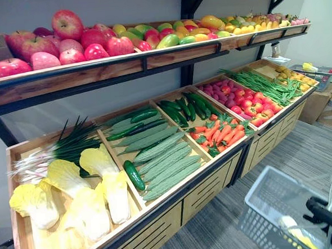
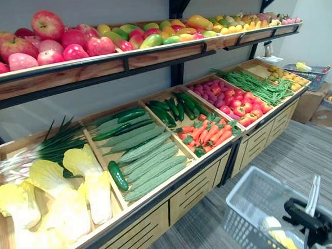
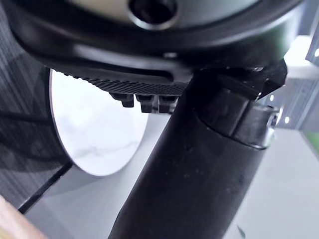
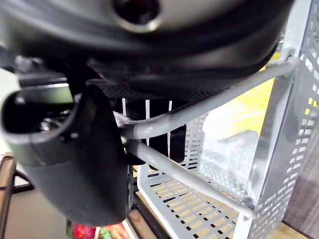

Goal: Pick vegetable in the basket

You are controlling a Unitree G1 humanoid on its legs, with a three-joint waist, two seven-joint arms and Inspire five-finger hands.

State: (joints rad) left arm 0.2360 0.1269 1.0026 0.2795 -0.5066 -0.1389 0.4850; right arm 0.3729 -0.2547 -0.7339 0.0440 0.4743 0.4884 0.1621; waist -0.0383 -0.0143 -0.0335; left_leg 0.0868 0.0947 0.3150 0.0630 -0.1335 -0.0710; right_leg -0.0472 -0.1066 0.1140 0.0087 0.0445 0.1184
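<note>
Cucumber (image 1: 133, 175) — lying front-to-back, robot hand (image 4: 75, 164) clasping basket (image 1: 260, 206)

The stand has two shelves, an upper shelf (image 1: 167, 56) and a lower shelf (image 1: 207, 192), with one bunch of spring onions (image 1: 49, 157), about six cabbages (image 1: 111, 190), one cucumber (image 1: 133, 175) lying alone, and two baskets: a grey basket (image 1: 266, 200) and a second basket (image 1: 316, 73).

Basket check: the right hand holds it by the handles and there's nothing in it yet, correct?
Not empty. The right hand does hold the basket by its handles, but a yellow item already lies inside, as the left eye view shows and the right wrist view confirms through the mesh.
</note>
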